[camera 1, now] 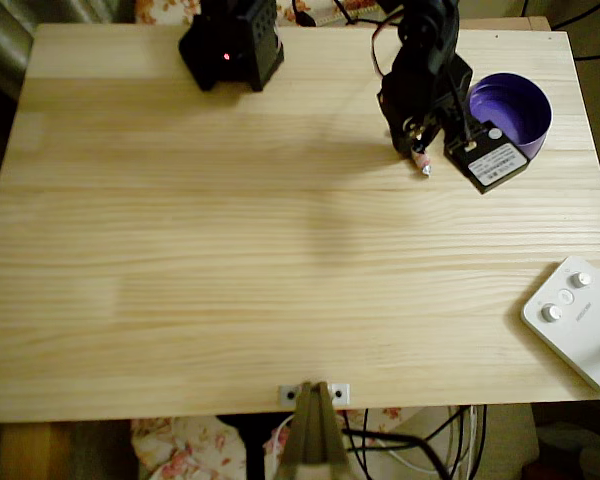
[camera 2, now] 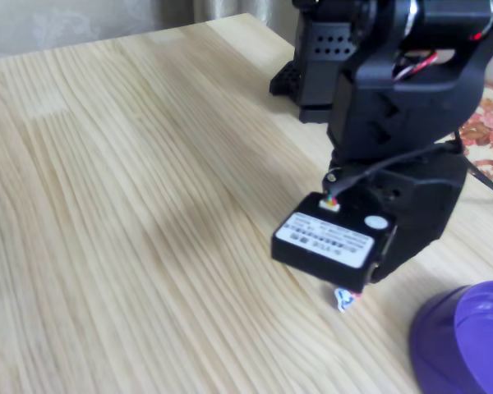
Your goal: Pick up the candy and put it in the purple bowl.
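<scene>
the fingers (camera 1: 418, 150) point down at the worktop (camera 1: 280, 280) near its far right corner in the overhead view, closed on one candy (camera 1: 423, 163); only its pale twisted end pokes out below the tips, the rest being hidden by the black arm. in the fixed view the wrist camera box (camera 2: 333, 240) covers the fingers, and just a scrap of wrapper (camera 2: 343, 299) shows beneath it, too small to make out well. one purple bowl (camera 1: 528, 100) stands just right of the arm by the right edge; in the fixed view it (camera 2: 468, 345) is cut off at the corner. one white controller (camera 1: 580, 320) lies at the near right, partly out of frame
</scene>
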Controlling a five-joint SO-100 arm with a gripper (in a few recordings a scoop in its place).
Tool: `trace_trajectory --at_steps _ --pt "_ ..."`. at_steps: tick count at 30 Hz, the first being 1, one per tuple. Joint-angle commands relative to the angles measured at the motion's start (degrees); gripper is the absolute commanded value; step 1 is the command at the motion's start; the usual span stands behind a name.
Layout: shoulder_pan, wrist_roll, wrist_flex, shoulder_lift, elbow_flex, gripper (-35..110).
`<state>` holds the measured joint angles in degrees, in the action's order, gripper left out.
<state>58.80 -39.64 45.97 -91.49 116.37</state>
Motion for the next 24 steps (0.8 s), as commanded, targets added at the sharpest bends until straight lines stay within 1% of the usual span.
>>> trace_trajectory --at_steps 1,6,8,13,16,20,24 --pt "0.0 -0.9 -1.0 -2.6 -1.3 0" --pt "-0.1 -1.3 -0.3 -6.6 0.4 0" --pt "-0.2 -1.6 0.9 -11.3 1.8 0" --pt "-0.6 -2.2 7.7 -25.0 3.6 0" --pt "-0.3 -1.9 9.6 -32.4 4.7 0" --pt "1.1 1.0 8.0 -38.5 6.3 0" --pt "2.7 5.2 2.5 -43.0 9.1 -1"
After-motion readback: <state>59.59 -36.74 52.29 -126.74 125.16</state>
